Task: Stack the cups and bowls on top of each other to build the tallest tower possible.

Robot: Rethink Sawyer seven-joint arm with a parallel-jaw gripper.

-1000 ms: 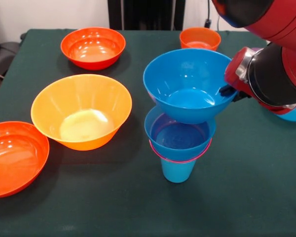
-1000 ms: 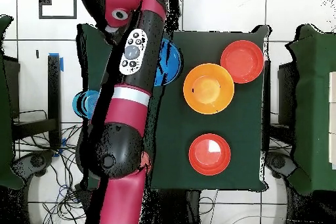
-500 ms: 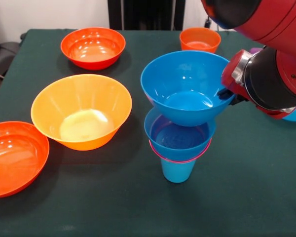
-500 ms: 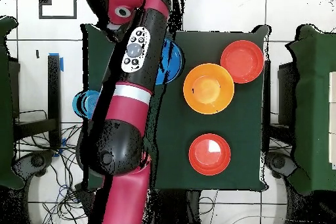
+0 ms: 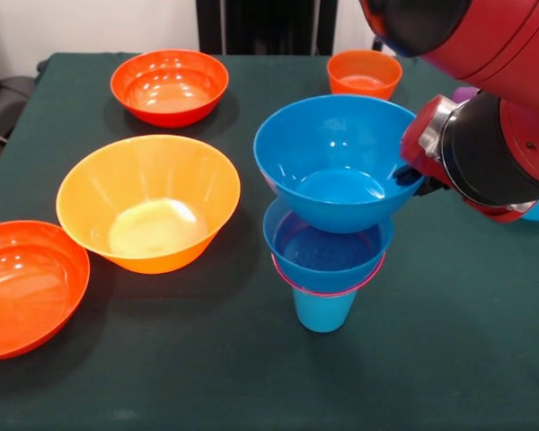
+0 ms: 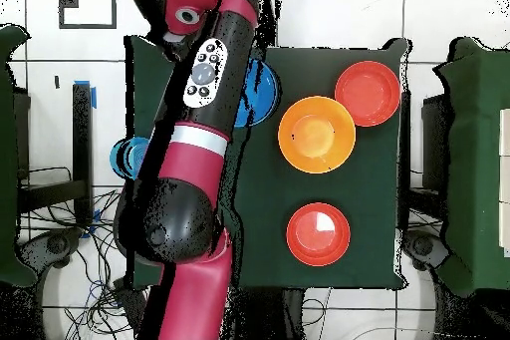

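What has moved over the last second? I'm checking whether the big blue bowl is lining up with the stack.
The large blue bowl, carried at its rim by the arm, shifted slightly left in the front view, more squarely above the stack. The stack, yellow bowl and red-orange bowls stayed put.

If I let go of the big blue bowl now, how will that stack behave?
Probably top-heavy: the large blue bowl overhangs the narrow blue cup at the base. Glossy plastic likely slides. It looks off-centre over the small blue bowl, so may tip.
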